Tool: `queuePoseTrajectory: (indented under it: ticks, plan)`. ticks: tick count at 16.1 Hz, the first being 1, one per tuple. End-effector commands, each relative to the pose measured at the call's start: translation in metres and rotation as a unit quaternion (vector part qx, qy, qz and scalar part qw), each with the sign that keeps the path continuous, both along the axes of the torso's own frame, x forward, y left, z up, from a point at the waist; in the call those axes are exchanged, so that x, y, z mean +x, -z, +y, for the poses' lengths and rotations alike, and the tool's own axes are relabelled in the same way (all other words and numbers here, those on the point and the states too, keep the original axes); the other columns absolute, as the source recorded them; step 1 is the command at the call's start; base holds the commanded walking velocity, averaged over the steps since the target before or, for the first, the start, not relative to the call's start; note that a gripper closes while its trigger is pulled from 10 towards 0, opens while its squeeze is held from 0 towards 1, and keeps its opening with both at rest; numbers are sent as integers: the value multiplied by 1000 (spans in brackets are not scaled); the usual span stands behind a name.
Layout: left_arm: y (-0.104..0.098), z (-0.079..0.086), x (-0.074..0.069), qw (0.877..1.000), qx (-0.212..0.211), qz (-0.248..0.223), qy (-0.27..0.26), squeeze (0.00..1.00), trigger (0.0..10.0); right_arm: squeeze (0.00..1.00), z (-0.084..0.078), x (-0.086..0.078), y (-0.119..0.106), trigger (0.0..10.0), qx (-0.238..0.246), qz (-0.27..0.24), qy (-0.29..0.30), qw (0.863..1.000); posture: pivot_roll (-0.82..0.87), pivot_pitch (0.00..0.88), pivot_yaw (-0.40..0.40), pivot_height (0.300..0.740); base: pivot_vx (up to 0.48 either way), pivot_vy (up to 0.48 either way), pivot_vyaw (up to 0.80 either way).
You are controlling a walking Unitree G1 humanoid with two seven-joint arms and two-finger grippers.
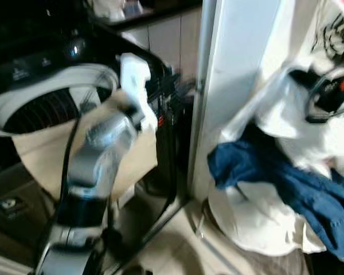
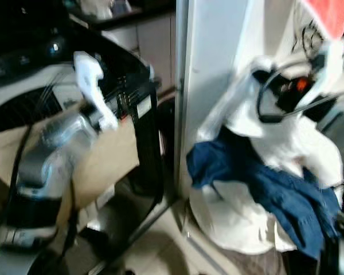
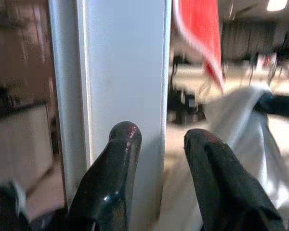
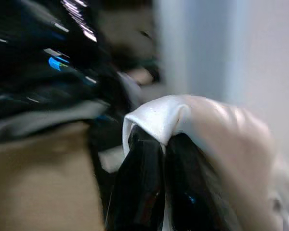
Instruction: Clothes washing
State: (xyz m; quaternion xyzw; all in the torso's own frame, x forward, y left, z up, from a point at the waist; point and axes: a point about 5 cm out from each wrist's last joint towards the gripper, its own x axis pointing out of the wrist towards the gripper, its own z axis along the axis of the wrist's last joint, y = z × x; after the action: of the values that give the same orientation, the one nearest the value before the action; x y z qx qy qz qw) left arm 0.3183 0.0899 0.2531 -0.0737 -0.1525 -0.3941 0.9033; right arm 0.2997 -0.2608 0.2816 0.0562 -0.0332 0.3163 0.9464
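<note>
A washing machine with a white ring around its dark drum opening stands at the left. My left arm rises in front of it, and its gripper is open and empty, facing a white post. At the right hangs a bundle of clothes: a white garment with a dark blue garment draped across it. In the right wrist view my right gripper is shut on a fold of white cloth. The views are blurred.
A tall white post or panel stands between the machine and the clothes. A beige sheet lies below the drum opening, beside a black frame. A red cloth hangs at the top right. Pale floor shows below.
</note>
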Motion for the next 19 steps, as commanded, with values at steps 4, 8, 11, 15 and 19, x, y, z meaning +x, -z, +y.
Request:
queuePoseTrajectory:
  ticks: [4, 8, 11, 15, 19]
  plan:
    - [-24, -24, -7, 993, -44, -32, 104, 1000, 10000, 0, 20, -34, -12, 0, 44, -12, -94, 995, -125, 0, 68, 740, 0, 0, 0]
    - [-6, -53, -11, 987, -23, -2, 157, 1000, 10000, 0, 40, -41, -12, 0, 70, -17, -155, 985, -127, 0, 63, 740, 0, 0, 0]
    - [5, -69, -17, 981, -14, 23, 194, 0, 10000, 0, 50, -42, -10, 0, 72, -9, -162, 984, -130, 0, 63, 740, 0, 0, 0]
    - [13, -80, -24, 974, -24, 36, 224, 0, 10000, 0, 58, -43, -7, 0, 70, 3, -165, 984, -125, 0, 58, 740, 0, 0, 0]
    - [17, -80, -27, 969, -27, 50, 239, 0, 4353, 0, 62, -43, -5, 0, 68, 8, -163, 984, -123, 0, 59, 740, 0, 0, 0]
